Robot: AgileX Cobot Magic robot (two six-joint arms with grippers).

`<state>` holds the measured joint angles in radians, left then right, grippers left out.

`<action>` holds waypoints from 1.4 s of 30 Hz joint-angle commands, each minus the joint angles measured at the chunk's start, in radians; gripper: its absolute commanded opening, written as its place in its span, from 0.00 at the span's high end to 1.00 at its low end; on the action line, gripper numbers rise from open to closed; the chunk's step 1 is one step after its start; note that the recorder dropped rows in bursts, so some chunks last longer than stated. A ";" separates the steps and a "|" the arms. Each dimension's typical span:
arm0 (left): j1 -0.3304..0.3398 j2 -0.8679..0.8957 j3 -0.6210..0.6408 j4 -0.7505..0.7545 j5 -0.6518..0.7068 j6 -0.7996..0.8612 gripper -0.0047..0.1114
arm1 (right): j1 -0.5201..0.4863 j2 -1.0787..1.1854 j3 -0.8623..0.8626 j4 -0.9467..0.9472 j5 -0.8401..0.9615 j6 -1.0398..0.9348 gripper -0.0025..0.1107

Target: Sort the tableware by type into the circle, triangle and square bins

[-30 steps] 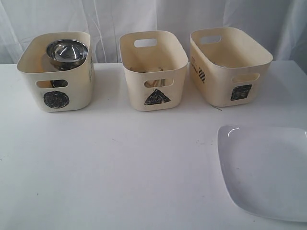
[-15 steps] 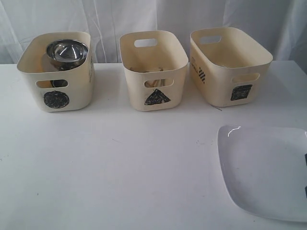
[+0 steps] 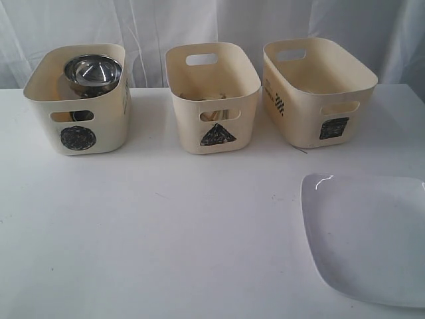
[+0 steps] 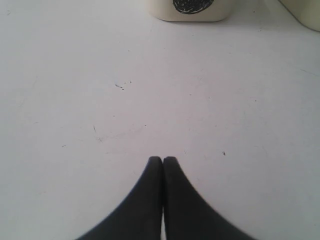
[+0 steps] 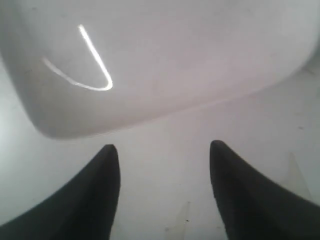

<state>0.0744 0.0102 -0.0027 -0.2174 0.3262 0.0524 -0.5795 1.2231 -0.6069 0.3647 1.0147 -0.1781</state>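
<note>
**Plate at lower right, three bins along the back**

The large white squarish plate (image 3: pixel 368 242) lies flat on the white surface (image 3: pixel 166 232) in the lower right of the exterior view, cut off by the right edge of the frame. Nothing lies on it, and it sits well apart from the bins.

In the right wrist view the plate (image 5: pixel 165 60) fills the upper part of the frame, with a bright curved glint on its glaze. The right gripper (image 5: pixel 164 146) points at its rounded rim with the two dark fingers spread wide apart. They hold nothing, and bare surface shows between them.

Across the upper part of the exterior view stand three cream tubs in a row. The circle bin (image 3: pixel 80 100) is on the left, the triangle bin (image 3: pixel 212 100) in the middle and the square bin (image 3: pixel 319 93) on the right, turned slightly askew. Steel bowls (image 3: pixel 93 72) are stacked in the circle bin and rise to its rim. Pale pieces show through the triangle bin's front handle hole, too hidden to name.

The left gripper (image 4: pixel 163 160) appears at the bottom of the left wrist view with its fingers pressed together and nothing between them. It hangs over bare surface, with the foot of the circle bin (image 4: pixel 190 9) at the top edge of that frame.

A white curtain (image 3: pixel 199 26) hangs behind the bins.
</note>
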 commanded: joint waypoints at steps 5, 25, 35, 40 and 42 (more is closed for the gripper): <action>-0.006 -0.008 0.003 -0.006 0.029 0.001 0.96 | -0.130 0.030 -0.044 -0.292 0.005 0.197 0.52; -0.006 -0.008 0.003 -0.006 0.029 0.001 0.96 | -0.139 0.392 -0.046 0.023 -0.316 -0.188 0.52; -0.006 -0.008 0.003 -0.006 0.029 0.001 0.96 | -0.139 0.523 -0.017 0.255 -0.421 -0.542 0.63; -0.006 -0.008 0.003 -0.006 0.029 0.001 0.96 | -0.139 0.541 -0.008 0.440 -0.363 -0.782 0.95; -0.006 -0.008 0.003 -0.006 0.029 0.001 0.96 | -0.139 0.541 -0.008 0.479 -0.355 -0.835 0.98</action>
<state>0.0744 0.0102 -0.0027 -0.2174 0.3262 0.0524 -0.7177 1.7326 -0.6412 0.8360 0.6731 -0.9058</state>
